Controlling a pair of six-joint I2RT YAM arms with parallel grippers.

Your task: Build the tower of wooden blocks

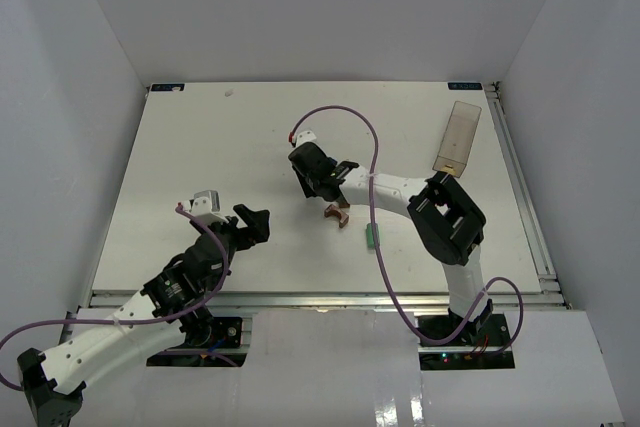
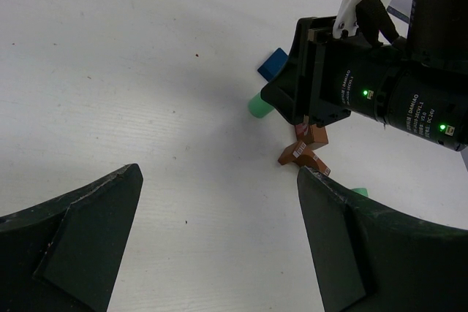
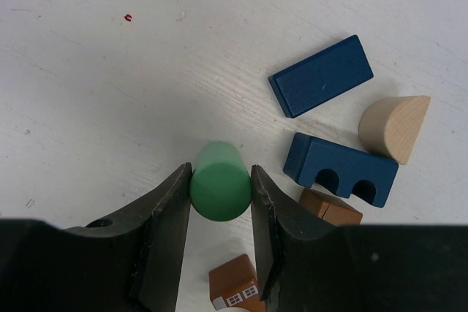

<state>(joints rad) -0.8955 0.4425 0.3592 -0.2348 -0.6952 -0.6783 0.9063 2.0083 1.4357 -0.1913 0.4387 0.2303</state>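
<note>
The white table (image 1: 200, 167) holds everything. A clear plastic box (image 1: 459, 134) lies by its far right edge. The left gripper (image 2: 218, 174) hangs over bare table, its jaws wide with nothing in them. Near the middle, the right gripper (image 3: 221, 172) squeezes a green cylinder (image 3: 219, 189). Close by lie a blue brick (image 3: 320, 75), a blue bridge piece (image 3: 340, 169), a tan half-round block (image 3: 395, 128) and a brown block (image 3: 330, 207).

One green cylinder (image 3: 220, 180) is sitting pinched between the right gripper's (image 3: 220, 177) fingers. Blue brick (image 3: 320, 76), blue double-arch piece (image 3: 341, 169), tan half-round (image 3: 395, 128) and brown brick (image 3: 330, 208) are lying loosely clustered just beside it.
</note>
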